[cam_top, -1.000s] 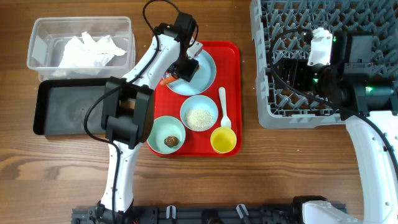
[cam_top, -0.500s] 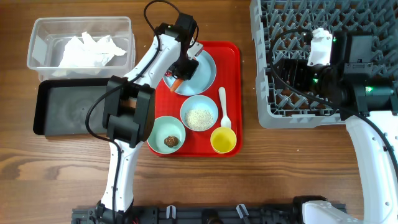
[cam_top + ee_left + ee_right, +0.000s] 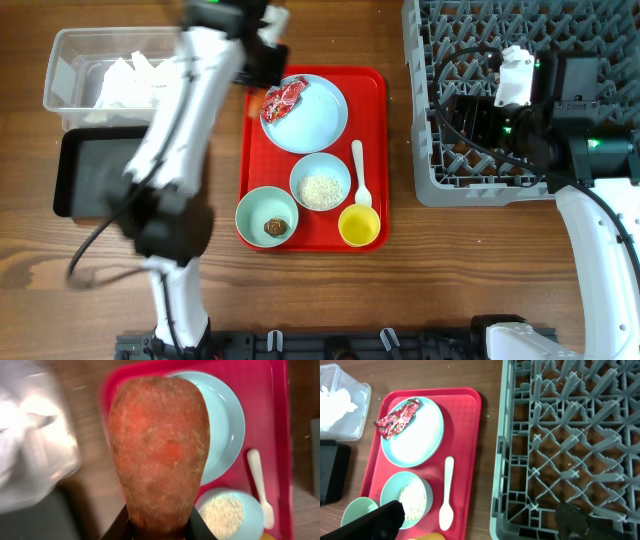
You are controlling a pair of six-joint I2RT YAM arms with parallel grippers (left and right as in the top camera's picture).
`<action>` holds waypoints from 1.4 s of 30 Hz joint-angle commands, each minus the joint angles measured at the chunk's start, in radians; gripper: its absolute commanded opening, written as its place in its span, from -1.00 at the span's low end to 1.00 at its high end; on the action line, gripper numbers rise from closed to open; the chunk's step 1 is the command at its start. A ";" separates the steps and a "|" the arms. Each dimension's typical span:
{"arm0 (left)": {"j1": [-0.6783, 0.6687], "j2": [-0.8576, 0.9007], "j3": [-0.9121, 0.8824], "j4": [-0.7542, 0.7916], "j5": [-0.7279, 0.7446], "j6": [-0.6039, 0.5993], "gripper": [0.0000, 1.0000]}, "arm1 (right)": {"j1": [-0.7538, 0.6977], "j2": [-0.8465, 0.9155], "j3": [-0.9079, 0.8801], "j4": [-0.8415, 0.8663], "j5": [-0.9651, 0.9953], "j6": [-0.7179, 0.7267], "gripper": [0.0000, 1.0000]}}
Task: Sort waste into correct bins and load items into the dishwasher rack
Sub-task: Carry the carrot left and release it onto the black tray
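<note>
We see the left end effector (image 3: 160, 522), a second ago down at the pale-blue plate (image 3: 318, 125), now swung toward the clear tub (image 3: 60, 70) and black tray (image 3: 95, 175), pinching the small orange carrot (image 3: 159, 445). The red snack wrapper (image 3: 283, 101) stays on the plate, so we judge one piece of waste is heading for a bin. The right end effector (image 3: 480, 522) hangs spread, empty, over the dishwasher rack (image 3: 570, 435).

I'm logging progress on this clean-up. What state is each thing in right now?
Left claw: shut on the carrot.
Carrot: gripped, off the plate.
Right claw: open above the rack.
Napkin: in the clear tub.
Wrapper: lying on the plate.
Rice bowl: upright, holding rice.
Other bowl: upright, holding a brown lump.
Cup: upright on the red tray.
Spoon: flat on the red tray.
Rack: no dishes visible.
</note>
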 commanded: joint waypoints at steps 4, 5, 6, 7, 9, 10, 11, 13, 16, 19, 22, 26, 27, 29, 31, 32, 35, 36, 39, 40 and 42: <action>0.257 -0.208 0.020 -0.164 -0.070 -0.153 -0.92 | -0.004 0.010 0.021 -0.001 -0.008 0.017 0.99; 0.305 -0.217 0.020 -0.176 -0.069 -0.176 -0.92 | -0.004 0.010 0.021 0.002 -0.008 0.018 0.99; 0.334 -0.220 0.020 -0.185 -0.069 -0.188 -0.92 | -0.004 0.010 0.021 0.006 -0.009 0.018 1.00; 0.367 -0.220 0.019 -0.199 -0.069 -0.204 -0.92 | -0.004 0.010 0.021 0.010 -0.009 0.018 0.99; 0.426 -0.214 0.013 -0.235 -0.069 -0.225 -0.92 | -0.004 0.010 0.021 0.012 -0.008 0.017 0.99; 0.459 -0.211 0.003 -0.250 -0.068 -0.235 -0.92 | -0.004 0.010 0.021 0.012 -0.008 0.017 0.99; 0.475 -0.211 -0.014 -0.250 -0.062 -0.243 -0.92 | -0.004 0.010 0.021 0.011 -0.008 0.017 0.99; 0.515 -0.211 -0.061 -0.250 -0.062 -0.287 -0.92 | -0.004 0.010 0.021 0.010 -0.008 0.018 1.00; 0.557 -0.210 -0.156 -0.222 -0.062 -0.317 -0.92 | -0.004 0.010 0.021 0.011 -0.008 0.017 0.99; 0.592 -0.210 -0.295 -0.160 -0.062 -0.331 -0.92 | -0.004 0.010 0.021 0.013 -0.008 0.014 0.99; 0.616 -0.210 -0.445 -0.070 -0.062 -0.343 -0.92 | -0.004 0.010 0.021 0.013 -0.008 0.014 0.99; 0.643 -0.210 -0.598 0.043 -0.062 -0.385 -0.92 | -0.004 0.010 0.021 0.013 -0.008 0.015 0.99; 0.653 -0.210 -0.637 0.082 -0.061 -0.389 -0.91 | -0.004 0.010 0.021 0.012 -0.008 0.014 0.99; 0.665 -0.210 -0.669 0.116 -0.062 -0.407 -0.92 | -0.004 0.010 0.021 0.012 -0.008 0.015 0.99; 0.683 -0.210 -0.692 0.160 -0.069 -0.424 -0.91 | -0.004 0.010 0.021 0.012 -0.008 0.016 1.00; 0.688 -0.210 -0.697 0.175 -0.078 -0.439 -0.92 | -0.004 0.010 0.021 0.012 -0.008 0.016 1.00; 0.703 -0.210 -0.721 0.237 -0.119 -0.485 -0.92 | -0.004 0.010 0.021 0.012 -0.008 0.017 0.99; 0.708 -0.210 -0.737 0.269 -0.135 -0.506 -0.92 | -0.004 0.010 0.021 0.012 -0.008 0.018 0.99; 0.723 -0.210 -0.812 0.388 -0.152 -0.603 -0.92 | -0.004 0.010 0.021 0.012 -0.008 0.017 0.99; 0.726 -0.210 -0.840 0.424 -0.151 -0.642 -0.92 | -0.004 0.010 0.021 0.012 -0.008 0.017 0.99; 0.729 -0.210 -0.891 0.480 -0.151 -0.740 -0.92 | -0.004 0.010 0.021 0.012 -0.008 0.017 0.99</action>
